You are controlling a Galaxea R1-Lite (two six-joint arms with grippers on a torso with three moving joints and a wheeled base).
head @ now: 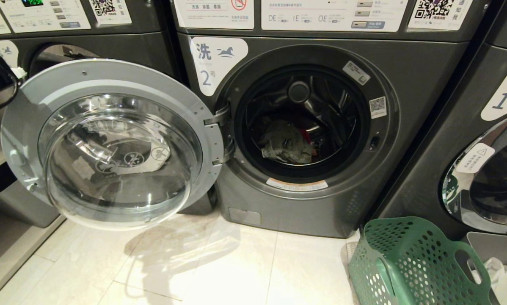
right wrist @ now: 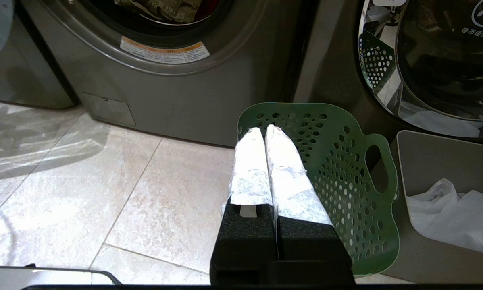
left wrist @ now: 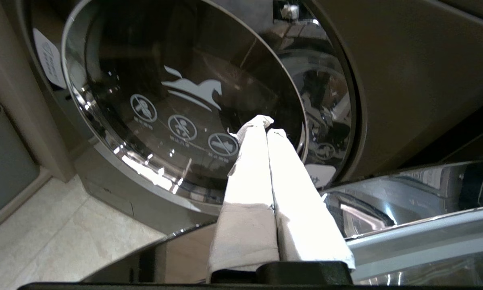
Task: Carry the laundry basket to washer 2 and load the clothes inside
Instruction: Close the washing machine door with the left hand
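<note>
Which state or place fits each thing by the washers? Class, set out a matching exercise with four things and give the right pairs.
Things:
1. washer 2 door
2. green laundry basket
3. clothes
4. left gripper

States or places:
A. lying inside the drum
B. swung wide open
C. shut, holding nothing, behind the open door
D. on the floor, to the right of washer 2

Pairs: 1-B, 2-D, 3-A, 4-C
</note>
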